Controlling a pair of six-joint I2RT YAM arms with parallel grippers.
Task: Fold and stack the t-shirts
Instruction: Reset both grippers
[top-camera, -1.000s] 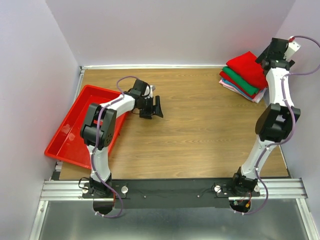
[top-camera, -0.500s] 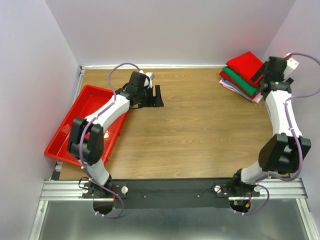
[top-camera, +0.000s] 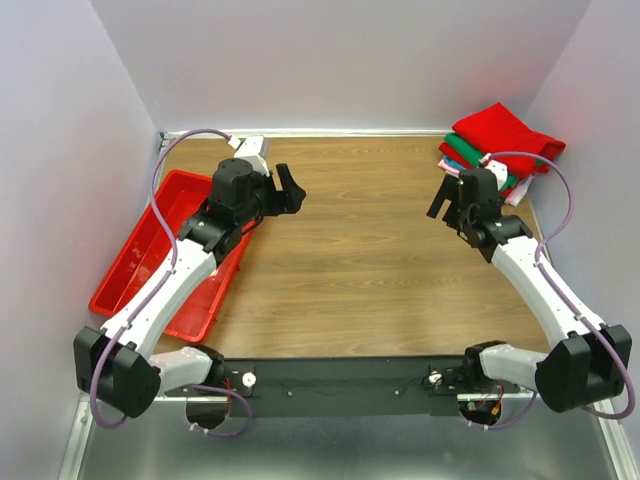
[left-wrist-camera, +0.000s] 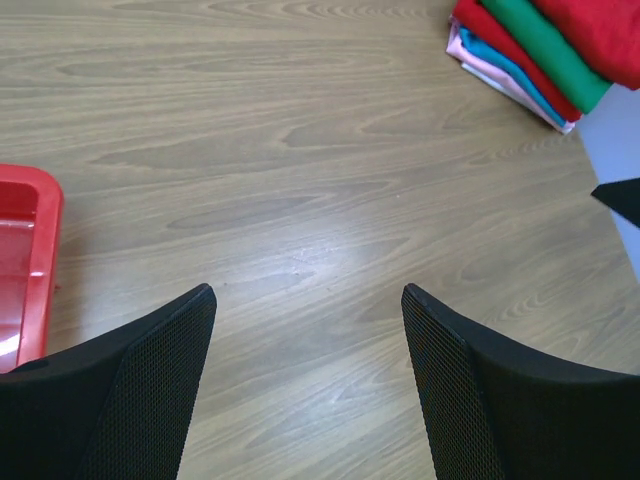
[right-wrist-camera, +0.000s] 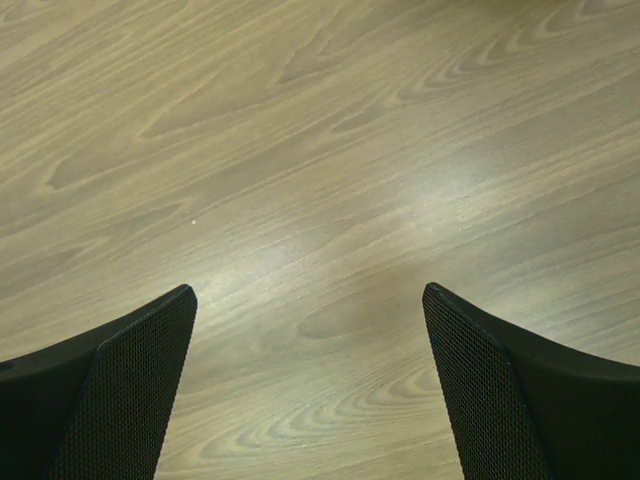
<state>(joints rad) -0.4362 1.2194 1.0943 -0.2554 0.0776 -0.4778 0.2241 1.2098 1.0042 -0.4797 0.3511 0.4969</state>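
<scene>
where the surface (top-camera: 370, 260) reaches its far right corner, the t-shirts (top-camera: 497, 140) lie in one folded stack: red on top, then green, red, blue, pink, with the lower layers partly hidden behind the right arm's cable. left claw (top-camera: 292, 188): released, fingers spread over bare wood, near the red tray (top-camera: 113, 297). right claw (top-camera: 445, 205): released wide, near the stack, apart from it. the left wrist view cuts the stack off at its top edge.

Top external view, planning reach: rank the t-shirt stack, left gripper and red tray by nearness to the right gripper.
From the right gripper:
1. t-shirt stack, far right corner, just beyond it.
2. left gripper, opposite, left of centre.
3. red tray, far left edge.
</scene>
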